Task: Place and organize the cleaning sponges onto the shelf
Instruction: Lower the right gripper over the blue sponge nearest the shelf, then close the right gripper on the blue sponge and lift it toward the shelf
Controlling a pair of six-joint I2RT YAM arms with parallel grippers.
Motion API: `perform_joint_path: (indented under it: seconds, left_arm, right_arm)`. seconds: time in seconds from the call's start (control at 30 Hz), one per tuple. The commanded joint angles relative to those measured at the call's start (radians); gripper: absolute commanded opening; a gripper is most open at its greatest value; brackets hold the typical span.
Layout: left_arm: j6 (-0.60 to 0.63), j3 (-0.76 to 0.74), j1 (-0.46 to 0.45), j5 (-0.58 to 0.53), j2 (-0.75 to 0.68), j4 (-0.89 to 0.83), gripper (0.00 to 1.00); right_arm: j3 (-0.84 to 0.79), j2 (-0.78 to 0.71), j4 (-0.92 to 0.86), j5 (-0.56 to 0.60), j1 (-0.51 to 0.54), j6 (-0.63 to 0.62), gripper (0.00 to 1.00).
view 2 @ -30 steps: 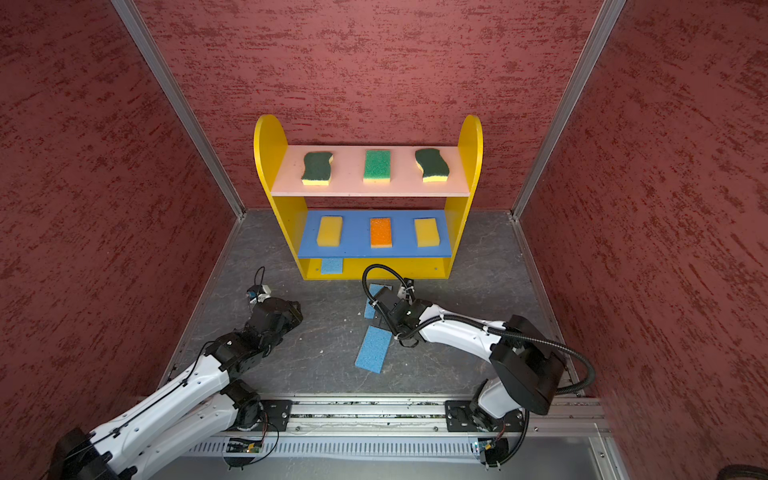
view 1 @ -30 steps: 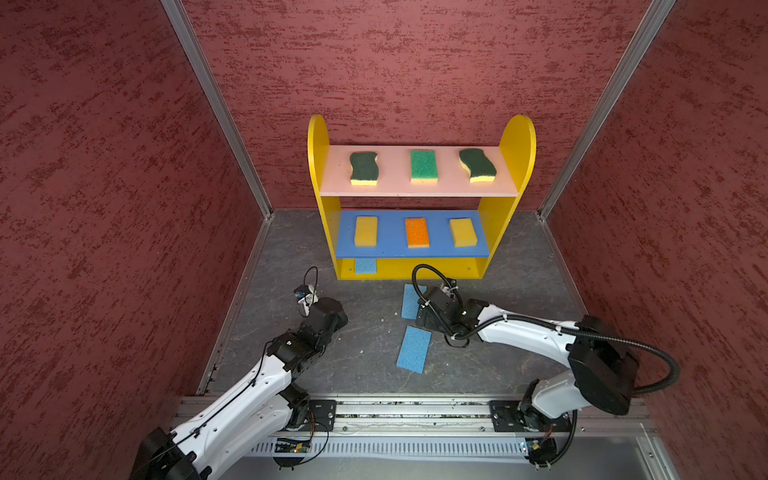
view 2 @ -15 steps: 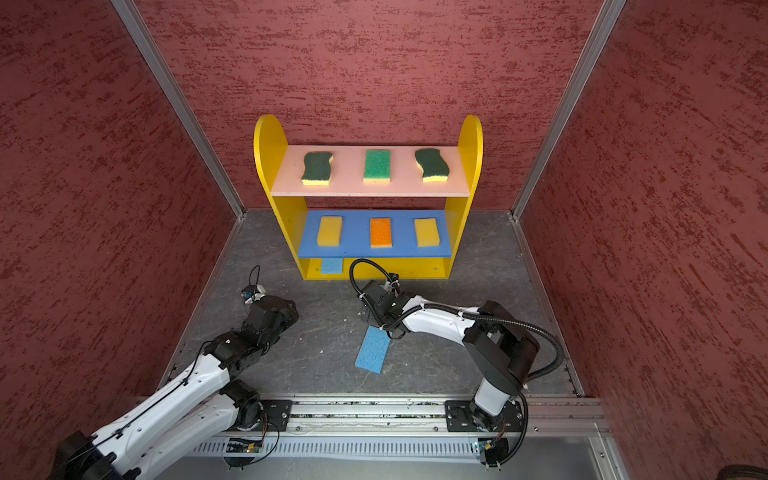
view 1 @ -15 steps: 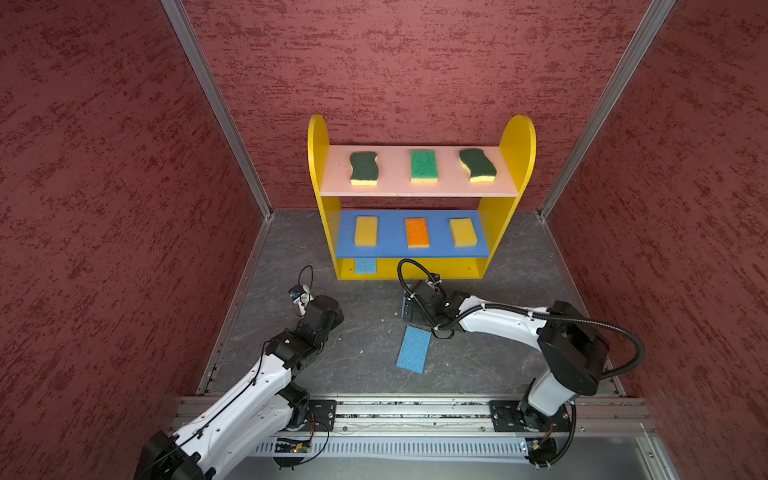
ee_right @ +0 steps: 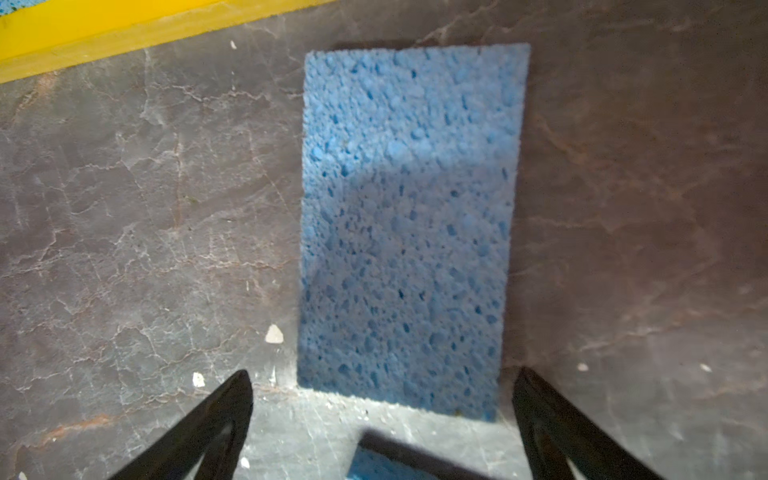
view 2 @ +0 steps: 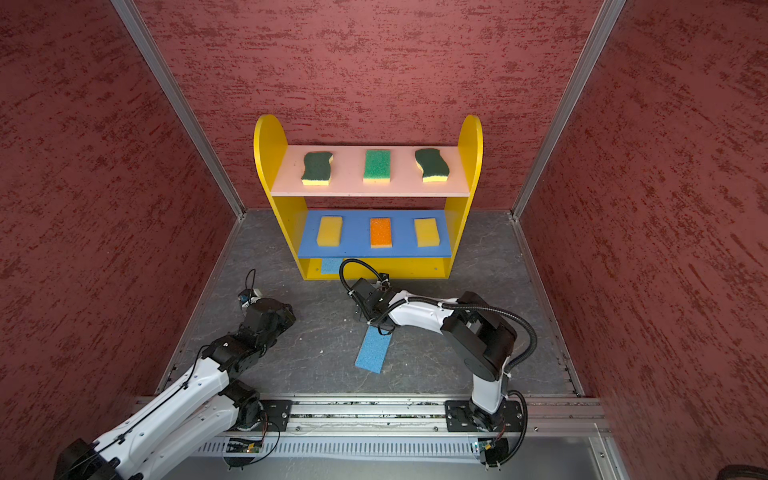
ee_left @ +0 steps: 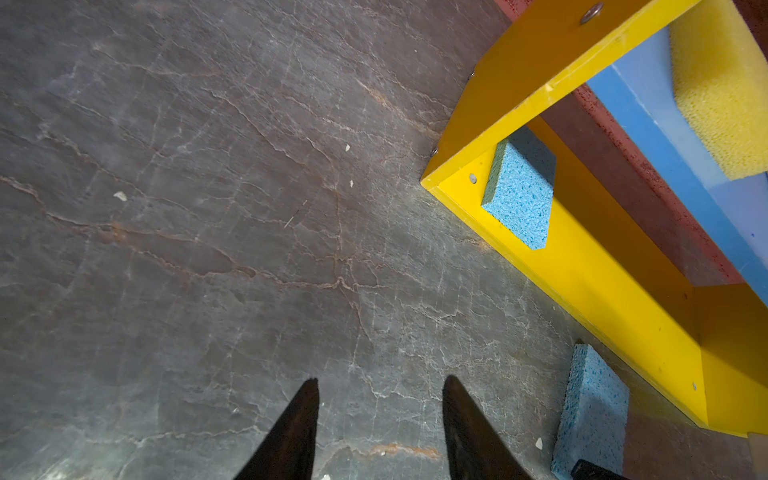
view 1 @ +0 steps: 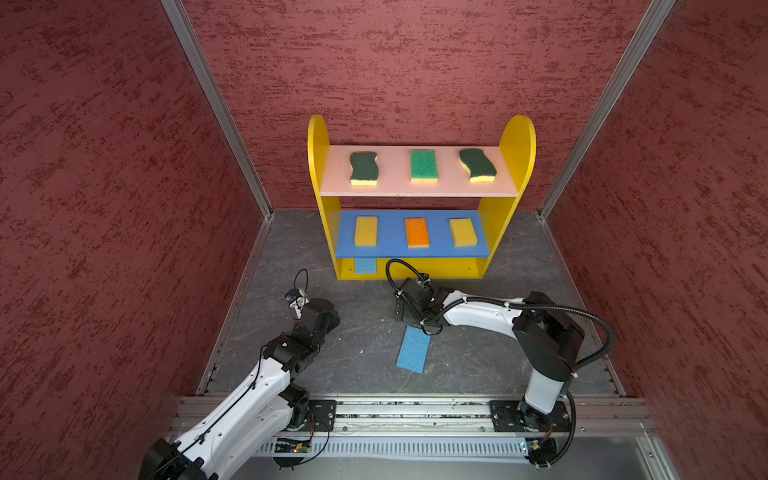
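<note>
Right wrist view: right fingers (ee_right: 199, 428) spread wide astride a blue sponge (ee_right: 407, 228); left fingers (ee_left: 291, 436) parted, holding nothing.

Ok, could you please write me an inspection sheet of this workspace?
Surface: grey floor, veined like stone.
Job's things: shelf holds green sponges top, yellow sponges and orange sponge middle, blue sponge bottom; second blue sponge on floor by shelf; third blue sponge nearer rail.
Clutter: white crumbs.
Grippers: left gripper open, empty; right gripper open over second blue sponge.
Cables: wrist cable loops by shelf front.
Surroundings: red walls on three sides.
</note>
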Motion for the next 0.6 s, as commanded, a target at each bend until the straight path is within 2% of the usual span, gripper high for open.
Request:
perform_joint_path:
  seconds: [0.0,0.2,0.37,0.57]
  left_arm:
    - [0.018,-0.017,0.021,0.014,-0.026,-0.010,0.49]
    - [0.016,-0.050,0.069,0.052,-0.058,-0.001,0.50]
    - [0.012,-0.077,0.125,0.116,-0.058,0.029,0.50]
    - [0.013,-0.106,0.196,0.180,-0.076,0.036,0.50]
  right_arm:
    - [0.043,0.024,-0.059,0.013,0.013,-0.003,0.99]
    - [0.058,0.052,-0.123,0.030,0.013,0.005,0.98]
    - [0.124,0.132,-0.217,0.045,0.013,-0.008,0.97]
    - [0.143,0.142,-0.218,0.064,0.013,-0.014,0.95]
